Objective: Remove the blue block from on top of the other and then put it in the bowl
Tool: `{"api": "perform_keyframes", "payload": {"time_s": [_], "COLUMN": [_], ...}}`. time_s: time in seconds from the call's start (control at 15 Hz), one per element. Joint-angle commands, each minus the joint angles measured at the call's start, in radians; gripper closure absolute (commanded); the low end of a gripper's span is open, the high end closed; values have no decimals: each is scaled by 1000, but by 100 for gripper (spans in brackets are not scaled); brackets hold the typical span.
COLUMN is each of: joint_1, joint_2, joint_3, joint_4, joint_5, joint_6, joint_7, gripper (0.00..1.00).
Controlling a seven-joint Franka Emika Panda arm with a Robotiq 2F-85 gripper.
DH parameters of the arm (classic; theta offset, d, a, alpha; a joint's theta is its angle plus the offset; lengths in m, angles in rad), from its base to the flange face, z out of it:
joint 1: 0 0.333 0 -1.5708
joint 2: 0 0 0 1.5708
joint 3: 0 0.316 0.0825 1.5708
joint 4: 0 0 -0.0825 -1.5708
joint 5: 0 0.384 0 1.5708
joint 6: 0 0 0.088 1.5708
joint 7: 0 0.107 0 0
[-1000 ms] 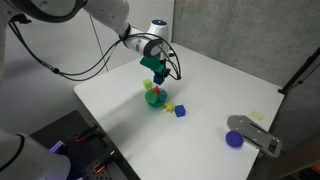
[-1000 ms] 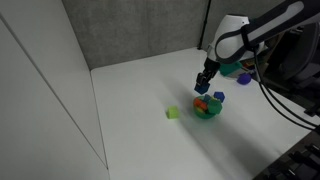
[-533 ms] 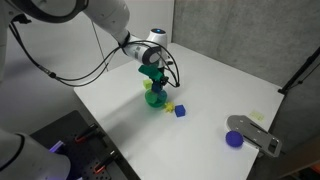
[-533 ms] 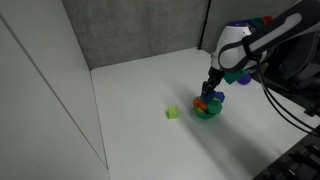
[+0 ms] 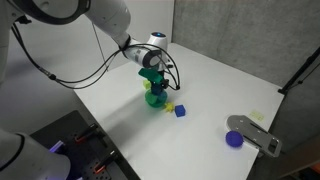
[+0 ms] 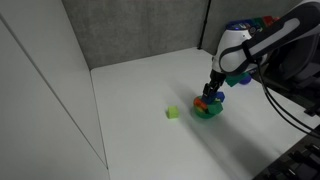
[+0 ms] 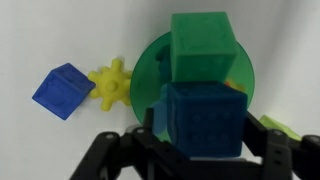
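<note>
Now the end effector (image 7: 205, 140) sits slightly lower than a second ago, releasing the blue block (image 7: 205, 118) right over the bowl (image 7: 152, 72), which holds a green cube (image 7: 205, 42); the other block (image 7: 62, 90) lies unmoved on the surface (image 7: 50, 30) beside a yellow piece (image 7: 112, 85)

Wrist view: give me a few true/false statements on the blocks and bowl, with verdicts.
1. The blue block sits in the gripper, over the green bowl. True.
2. A green cube lies in the bowl. True.
3. The other blue block is inside the bowl. False: it lies on the table, beside a yellow spiky piece.
4. The two blue blocks are stacked. False: they are apart.
</note>
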Motion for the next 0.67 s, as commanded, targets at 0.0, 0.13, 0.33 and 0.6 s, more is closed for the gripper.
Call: {"api": "perform_keyframes", "payload": {"time_s": [0.0,0.13,0.33,0.6], "joint_1": [9,7,5,-6], "joint_2": [-11,-20,-36,-83], "joint_3": [-7,-3,2,15], "joint_4": [-5,-8,-8,-22], "joint_5": [-18,-14,-8,5], "joint_6": [-10,-11,-15,-8], "joint_7": [19,16,12,-2], "gripper": [0,0,0,0]}}
